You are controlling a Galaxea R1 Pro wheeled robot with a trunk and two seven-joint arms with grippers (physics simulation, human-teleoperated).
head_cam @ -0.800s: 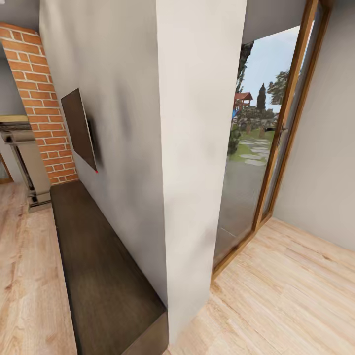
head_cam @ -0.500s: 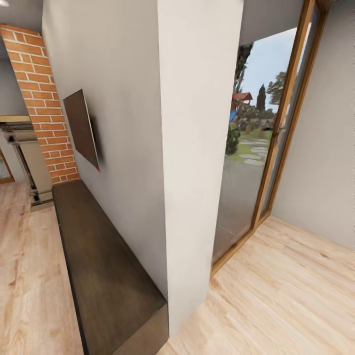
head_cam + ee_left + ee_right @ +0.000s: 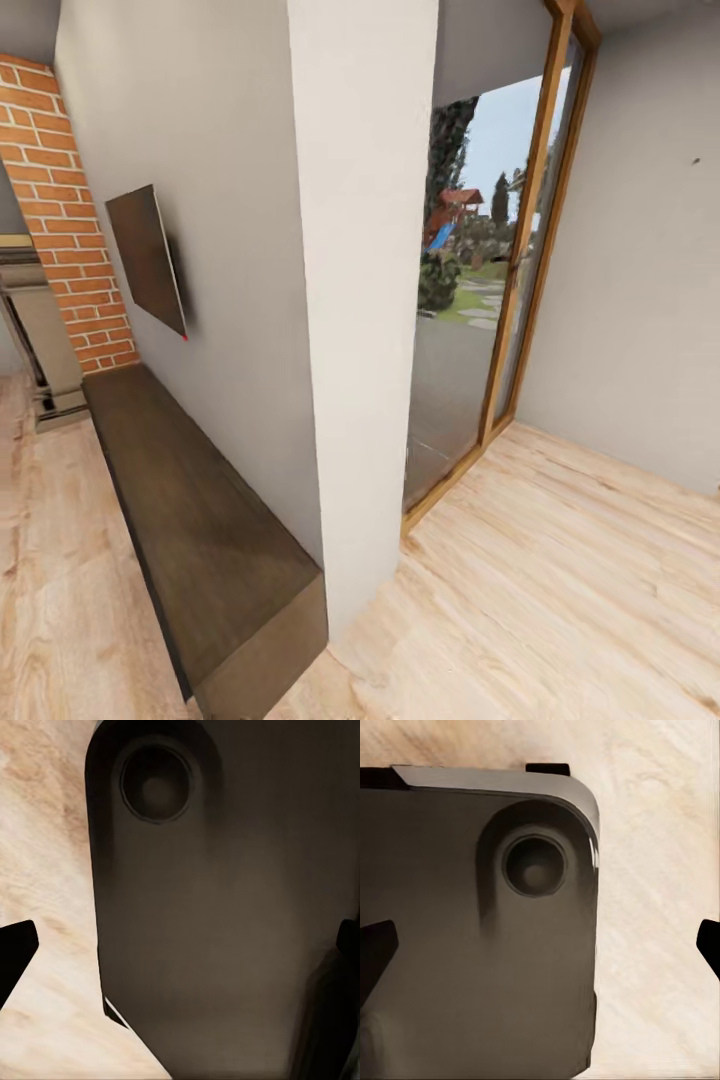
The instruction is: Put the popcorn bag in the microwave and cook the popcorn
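View swung rightward: wall pillar [image 3: 365,300], perhaps patio door [image 3: 480,300].

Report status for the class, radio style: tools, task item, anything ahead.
Left tool and right tool: fingertips spread wide, nothing held. Popcorn bag unsighted; robot in transit. White wall corner dead ahead, dark low cabinet beside it, glass door beyond.

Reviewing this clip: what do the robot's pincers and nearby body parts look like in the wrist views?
Each wrist view shows two black, wedge-like fingertips at the picture's edges: left pincer, right pincer. Below them lies a dark grey-brown panel with rounded corners and a round recessed socket, above pale wood floor. No cables or markings show.
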